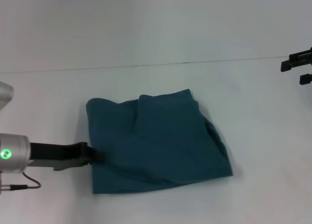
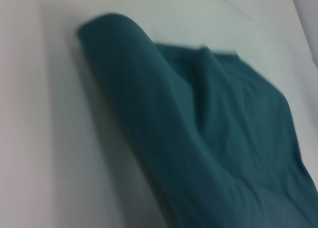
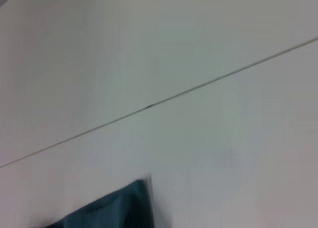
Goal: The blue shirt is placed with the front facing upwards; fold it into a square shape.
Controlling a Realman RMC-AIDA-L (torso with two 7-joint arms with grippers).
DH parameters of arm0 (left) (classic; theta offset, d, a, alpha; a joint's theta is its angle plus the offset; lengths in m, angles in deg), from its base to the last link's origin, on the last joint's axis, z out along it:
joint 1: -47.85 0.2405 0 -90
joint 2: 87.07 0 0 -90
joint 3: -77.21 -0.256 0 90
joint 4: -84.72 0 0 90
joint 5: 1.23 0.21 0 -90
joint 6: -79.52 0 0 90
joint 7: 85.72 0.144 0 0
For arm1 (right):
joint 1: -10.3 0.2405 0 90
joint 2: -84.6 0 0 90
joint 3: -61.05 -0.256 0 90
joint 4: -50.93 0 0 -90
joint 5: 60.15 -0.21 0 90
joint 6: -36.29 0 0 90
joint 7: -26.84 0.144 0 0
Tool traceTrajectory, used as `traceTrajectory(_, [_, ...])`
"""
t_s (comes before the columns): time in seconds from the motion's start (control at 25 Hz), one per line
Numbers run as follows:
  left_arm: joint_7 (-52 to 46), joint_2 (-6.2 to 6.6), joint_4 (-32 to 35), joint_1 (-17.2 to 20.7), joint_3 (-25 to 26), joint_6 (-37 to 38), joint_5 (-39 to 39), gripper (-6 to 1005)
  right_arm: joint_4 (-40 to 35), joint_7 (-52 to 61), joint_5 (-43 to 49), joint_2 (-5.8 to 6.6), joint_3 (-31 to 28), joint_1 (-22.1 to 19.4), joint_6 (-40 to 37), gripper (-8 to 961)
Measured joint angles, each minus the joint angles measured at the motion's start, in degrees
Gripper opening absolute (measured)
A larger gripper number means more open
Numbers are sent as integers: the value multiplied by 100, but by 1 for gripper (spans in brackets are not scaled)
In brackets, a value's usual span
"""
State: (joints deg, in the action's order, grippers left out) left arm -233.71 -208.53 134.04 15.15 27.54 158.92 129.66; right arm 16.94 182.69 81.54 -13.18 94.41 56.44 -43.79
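- The left gripper (image 1: 92, 155) sits nearest, low on the robot's left side of the white table (image 1: 161, 29). Its dark forearm lies almost level and reaches rightward, so that the tip meets the left edge of the blue shirt (image 1: 156, 141). Whether its jaws are released or clenched on cloth I cannot tell: the tip merges with the fabric and its shadow.
- The shirt lies in the middle of the table as a compact, roughly four-sided packet of several layers. No lettering or collar shows. Its near and left edges are fairly straight, while the right side slants and bulges with loose folds.
- In the left wrist view the shirt's (image 2: 208, 138) edge closest to that camera stands rounded and raised off the table, not pressed flat.
- Judgement: the folding looks nearly finished, at a tidying or letting-go stage. The next move probably calls for flattening that raised left edge, squaring the slanted right side, then lifting clear without dragging the layers.
- The right gripper (image 1: 298, 67) is farthest, at the right margin, well apart from the shirt and seemingly parked; its jaws are open. Its wrist view catches only a corner of the shirt (image 3: 114, 210).
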Motion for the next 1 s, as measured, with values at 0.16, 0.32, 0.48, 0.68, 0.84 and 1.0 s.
traceTrajectory(0.16, [253, 175, -285, -143, 406, -11, 122, 103, 14, -35, -14, -9, 3, -2, -3, 794])
traceTrajectory(0.32, [310, 299, -592, -357, 502, -40, 335, 101, 3, -37, -17, -34, 4, 8, -37, 794])
traceTrajectory(0.48, [286, 296, -587, -361, 526, -44, 398, 99, -4, -37, -18, -39, 4, 12, -48, 794])
traceTrajectory(0.68, [263, 306, -393, -333, 606, 139, 552, 104, -8, -38, -19, -39, 4, 15, -52, 794])
traceTrajectory(0.84, [262, 331, -129, -286, 781, 597, 556, 201, -10, -38, -19, -39, 4, 7, -53, 794])
traceTrajectory(1.0, [208, 324, 158, -186, 1166, 877, 503, 345, -11, -38, -19, -39, 4, 17, -49, 794])
